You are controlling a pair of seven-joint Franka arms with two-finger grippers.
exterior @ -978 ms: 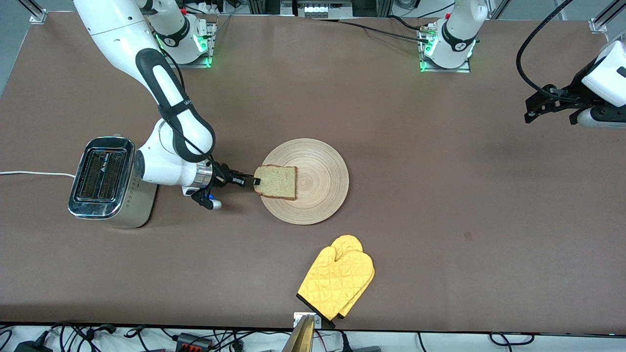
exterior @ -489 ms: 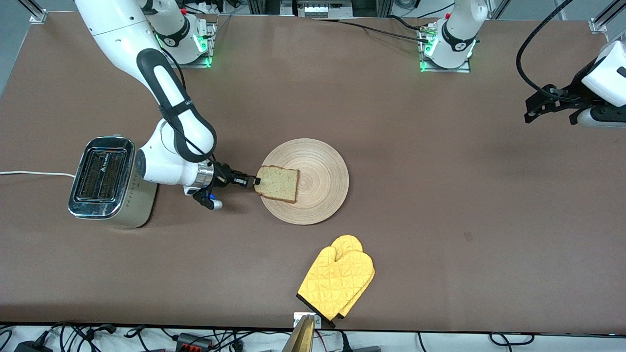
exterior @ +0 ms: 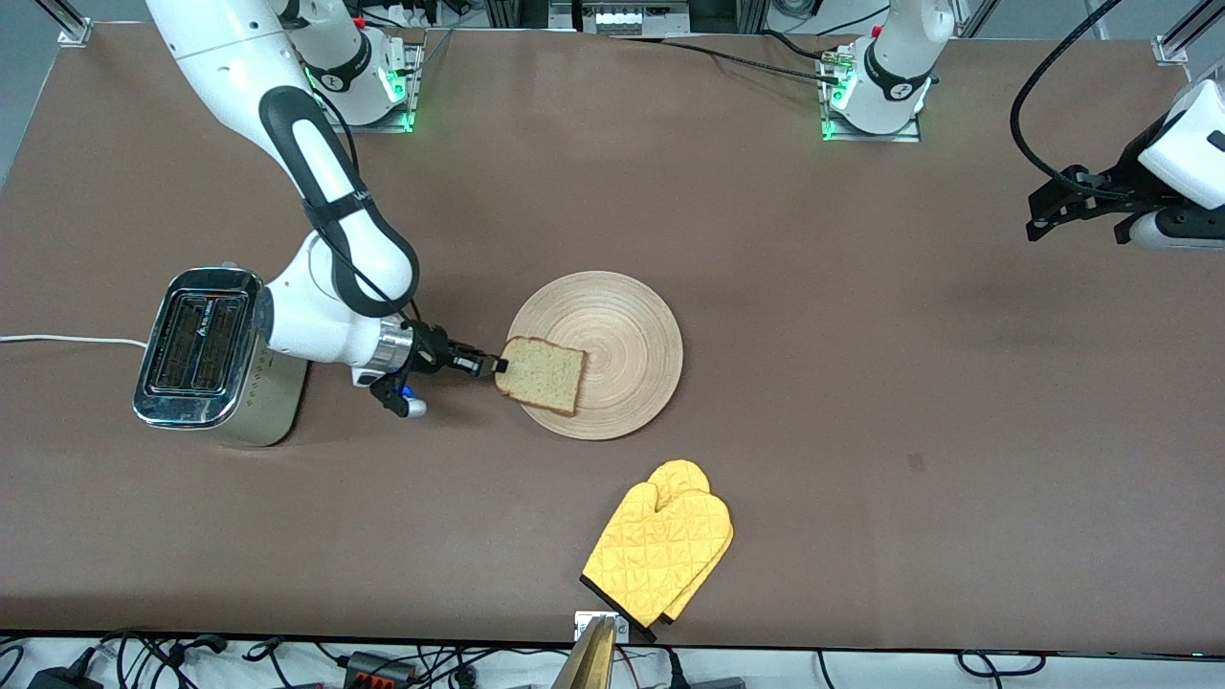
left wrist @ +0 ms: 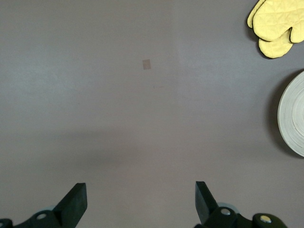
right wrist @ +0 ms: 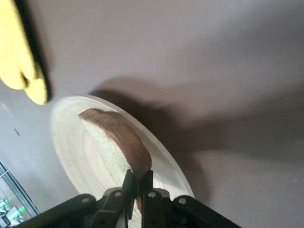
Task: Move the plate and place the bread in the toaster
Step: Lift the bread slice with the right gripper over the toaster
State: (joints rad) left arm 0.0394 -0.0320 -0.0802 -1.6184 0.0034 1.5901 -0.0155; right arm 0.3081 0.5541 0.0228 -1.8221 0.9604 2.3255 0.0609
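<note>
The round light-wood plate [exterior: 612,335] lies mid-table. My right gripper [exterior: 498,365] is shut on the edge of the bread slice [exterior: 544,374] and holds it tilted just above the plate's rim toward the right arm's end. In the right wrist view the bread [right wrist: 116,142] stands on edge between my fingers [right wrist: 138,183] over the plate [right wrist: 71,147]. The toaster [exterior: 203,352], chrome top with two slots, stands beside my right arm's wrist. My left gripper [exterior: 1043,222] is open and waits in the air over bare table at the left arm's end; its fingertips [left wrist: 76,199] show wide apart.
A yellow oven mitt [exterior: 660,550] lies near the table's front edge, nearer to the front camera than the plate. The toaster's white cord [exterior: 57,339] runs off the right arm's end of the table. A small pale mark [exterior: 916,463] is on the brown tabletop.
My right gripper has lifted the bread off the plate and tilted it, drawing it slightly toward the front camera. The plate and left arm have not moved.
</note>
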